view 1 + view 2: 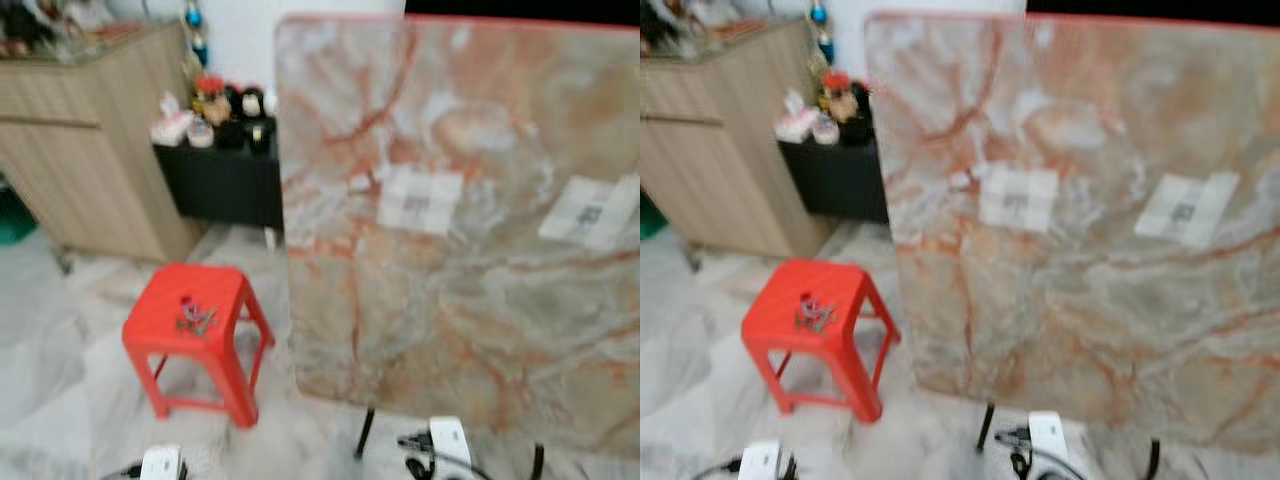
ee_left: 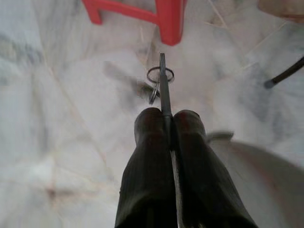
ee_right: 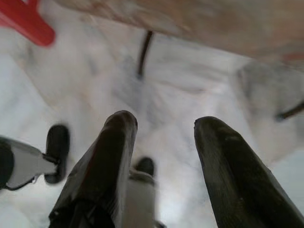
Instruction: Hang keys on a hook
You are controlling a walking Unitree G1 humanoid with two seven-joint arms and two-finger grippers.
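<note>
A big marble table top (image 1: 470, 220) stands tipped up on its edge, pink and grey with orange veins. It takes up most of the head views. Two pale paper labels (image 1: 420, 200) are stuck on its face. Thin black legs (image 1: 364, 432) poke out under it onto the pale marble floor (image 1: 60, 350).

To the left is a light wooden cabinet (image 1: 90, 150). Beside it is a low black shelf (image 1: 225, 180) with small toys and jars (image 1: 220, 110) on top (too blurry to tell what each one is).

In front of the cabinet stands a red plastic stool (image 1: 195, 335). A little bunch of small things (image 1: 197, 316) lies on its seat, but it is too fuzzy to name.

The left gripper (image 2: 166, 114) hangs low over the floor, near a leg of the red stool. Its two black fingers (image 2: 147, 156) are pressed tight together. They pinch a thin flat key (image 2: 163, 83) that sticks straight out past the tips. A round metal key ring (image 2: 159, 75) hangs at the far end of the key.

The right gripper (image 3: 164, 123) also hangs low over the floor. Its two black fingers (image 3: 109, 156) are spread wide apart with nothing between them.
</note>
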